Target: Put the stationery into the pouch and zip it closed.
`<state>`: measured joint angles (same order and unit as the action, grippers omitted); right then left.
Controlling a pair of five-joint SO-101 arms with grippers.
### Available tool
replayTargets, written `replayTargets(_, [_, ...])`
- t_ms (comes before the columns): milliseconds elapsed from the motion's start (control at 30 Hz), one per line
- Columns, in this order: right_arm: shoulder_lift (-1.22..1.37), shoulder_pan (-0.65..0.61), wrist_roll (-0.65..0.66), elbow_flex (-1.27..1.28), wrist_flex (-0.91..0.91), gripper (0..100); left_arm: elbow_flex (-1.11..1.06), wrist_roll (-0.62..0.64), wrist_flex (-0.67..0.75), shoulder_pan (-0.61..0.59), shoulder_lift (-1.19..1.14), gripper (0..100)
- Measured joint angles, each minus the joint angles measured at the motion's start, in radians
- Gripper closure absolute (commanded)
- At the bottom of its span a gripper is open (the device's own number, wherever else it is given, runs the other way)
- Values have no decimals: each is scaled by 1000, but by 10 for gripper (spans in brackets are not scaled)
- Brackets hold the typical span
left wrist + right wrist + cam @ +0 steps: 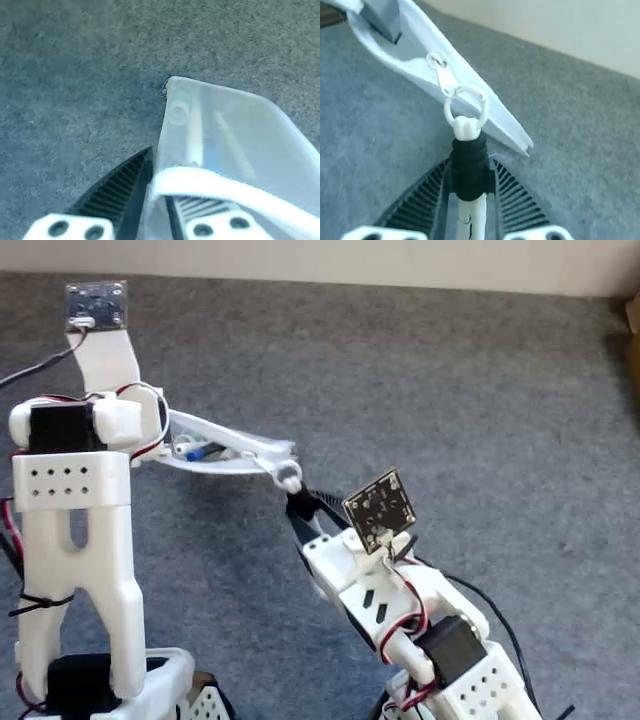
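A translucent white pouch (235, 452) hangs above the grey carpet between the two arms. Stationery shows through its wall: a blue-tipped pen (200, 452) and a pale stick (194, 132). My left gripper (159, 167) is shut on one end of the pouch (235, 135), with a black finger on either side of its edge. At the other end, my right gripper (469, 167) is shut on the black zip pull (468, 160), which hangs by a white bead and ring (465, 102) from the slider (442, 75). In the high view the right gripper (300, 508) sits just below the bead (290, 478).
Grey carpet (450, 390) covers the whole work surface. A pale wall (400, 260) runs along the far edge, and a brown object (633, 330) stands at the far right. The arm bases are at the near edge.
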<state>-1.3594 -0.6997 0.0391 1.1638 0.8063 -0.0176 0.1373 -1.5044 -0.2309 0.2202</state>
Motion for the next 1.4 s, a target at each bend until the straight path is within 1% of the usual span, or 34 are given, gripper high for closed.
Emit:
replayTargets(133, [-57,-44,-3,-25,169,994,34,-12,-49,11,-11,800])
replayTargets(267, [-167,-81,-3,-25,301,994,121,-17,-135,68,-17,793])
replayTargets(367, [-252,-95,14,-25,385,994,206,-23,-195,133,-23,793])
replayTargets(500, [-341,-98,51,-25,450,994,287,-84,-226,241,-25,793])
replayTargets(667, [-420,-101,58,-25,512,994,308,-164,-226,407,-25,793])
replayTargets(800, [-459,-101,89,-25,537,994,310,-196,-226,529,-23,793])
replayTargets(1300, [-463,-106,100,-25,555,994,310,-198,-63,848,-29,790])
replayTargets(1400, [-463,-106,100,-25,555,994,308,-198,-57,908,-32,752])
